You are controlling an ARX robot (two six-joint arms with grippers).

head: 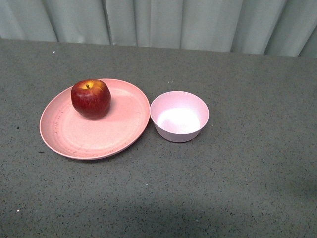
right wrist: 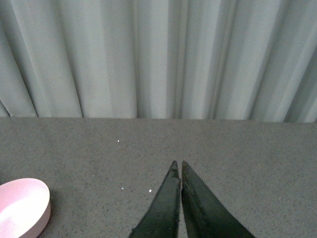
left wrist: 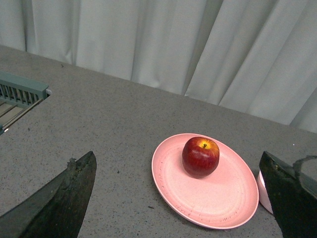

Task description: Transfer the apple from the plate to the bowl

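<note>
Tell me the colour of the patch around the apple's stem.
Yellow, on the otherwise dark-red apple; it shows best in the front view.

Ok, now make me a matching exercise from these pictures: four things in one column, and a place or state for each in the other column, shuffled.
Things:
1. glossy dark-red round apple
2. small deep pale-pink bowl
3. left gripper
4. right gripper

Places or states:
A. on the wide shallow salmon-pink plate
B. fingers shut together
C. empty, just right of that plate
D. fingers spread wide

Pairs: 1-A, 2-C, 3-D, 4-B
</note>
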